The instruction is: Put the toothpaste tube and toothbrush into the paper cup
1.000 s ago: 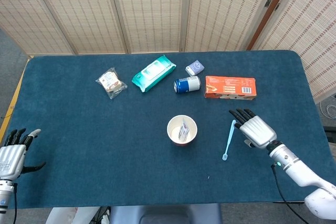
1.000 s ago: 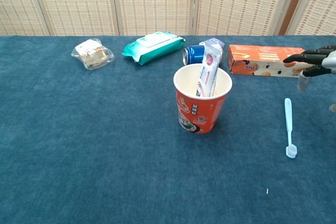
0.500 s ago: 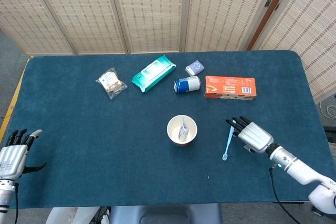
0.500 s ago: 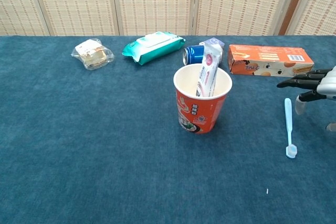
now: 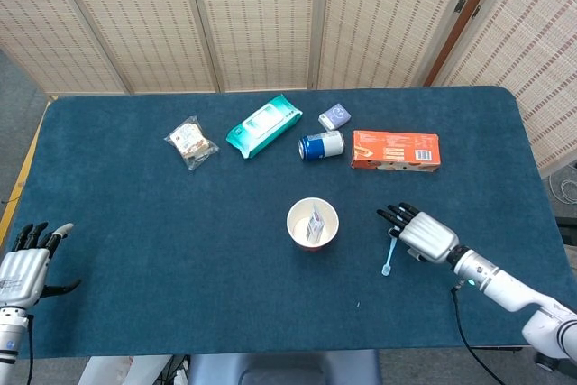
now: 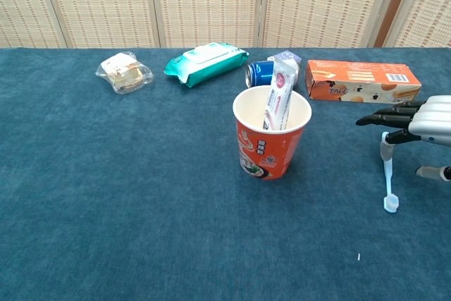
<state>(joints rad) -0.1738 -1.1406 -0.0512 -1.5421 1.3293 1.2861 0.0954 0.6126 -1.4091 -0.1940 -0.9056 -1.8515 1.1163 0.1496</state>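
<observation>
An orange paper cup [image 6: 270, 147] stands mid-table, and the white toothpaste tube [image 6: 280, 96] leans upright inside it; from the head view the cup [image 5: 313, 223] shows the tube [image 5: 315, 222] within its rim. A light blue toothbrush [image 6: 387, 180] lies flat on the cloth to the cup's right, brush head nearest me. My right hand [image 6: 423, 122] hovers low over the handle's far end, fingers stretched out toward the cup, thumb below, holding nothing. In the head view this hand [image 5: 422, 236] covers the top of the toothbrush [image 5: 389, 257]. My left hand [image 5: 22, 270] hovers open at the table's near left corner.
Along the far side lie a snack bag [image 5: 191, 142], a teal wipes pack [image 5: 262, 124], a small grey box [image 5: 334, 115], a blue can [image 5: 321, 145] on its side and an orange carton [image 5: 396, 150]. The table's front edge runs close behind my right forearm.
My right hand has come down and shifted left toward the cup, now covering the toothbrush handle's far end. Toothbrush, cup and left hand have stayed put.
</observation>
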